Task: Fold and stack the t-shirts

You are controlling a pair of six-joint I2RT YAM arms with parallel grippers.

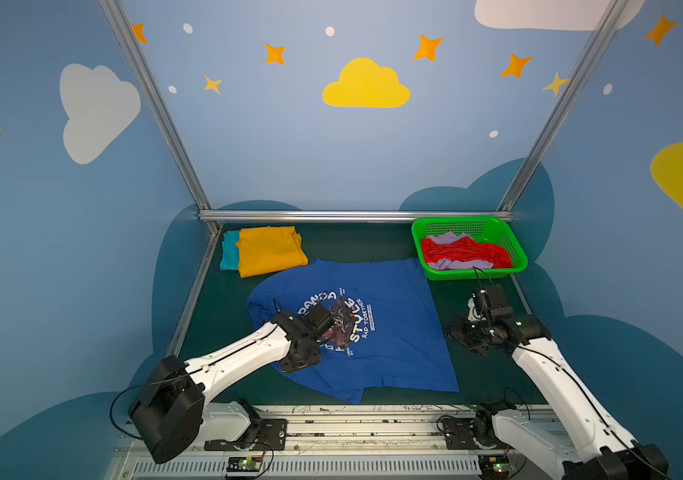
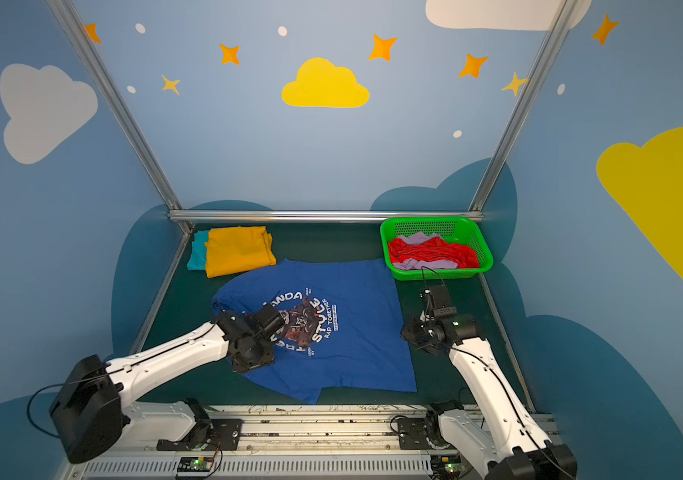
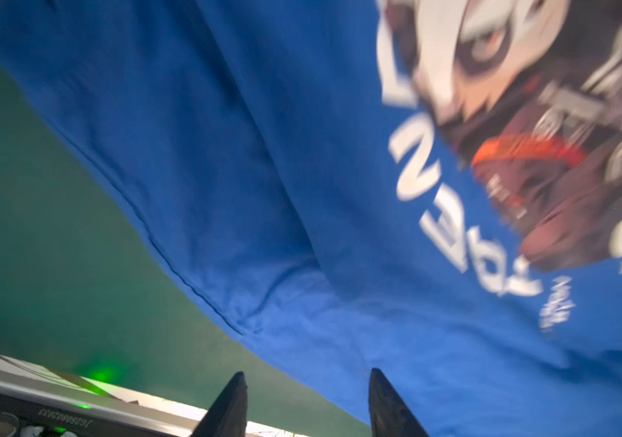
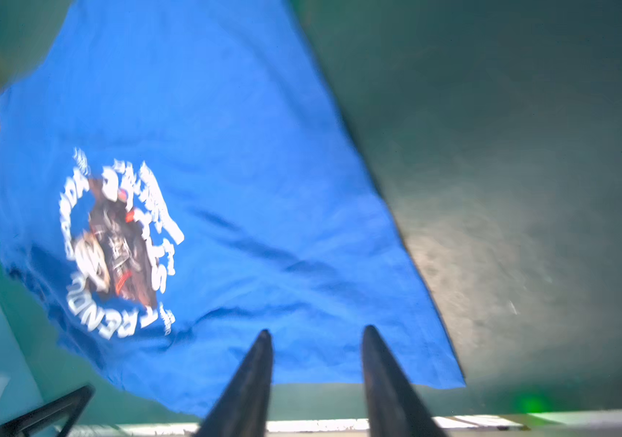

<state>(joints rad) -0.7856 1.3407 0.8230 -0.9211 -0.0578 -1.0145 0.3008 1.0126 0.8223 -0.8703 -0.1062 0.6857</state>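
A royal blue t-shirt (image 1: 393, 332) (image 2: 356, 332) with a panda graphic lies spread flat, print up, mid-table in both top views. A folded mustard yellow t-shirt (image 1: 269, 251) lies on a teal one (image 1: 229, 251) at the back left. Red (image 1: 464, 251) and lilac (image 1: 447, 238) t-shirts lie crumpled in the basket. My left gripper (image 1: 292, 368) (image 3: 307, 376) hovers open over the blue shirt's (image 3: 226, 151) near-left edge, holding nothing. My right gripper (image 1: 462, 334) (image 4: 317, 331) hangs open by the shirt's (image 4: 226, 151) right edge, also with nothing in it.
A bright green mesh basket (image 1: 472, 274) (image 2: 435, 274) stands at the back right corner. Aluminium frame rails (image 1: 356, 216) border the dark green mat at the back and left. The arms' mounting rail (image 1: 373, 428) runs along the front edge.
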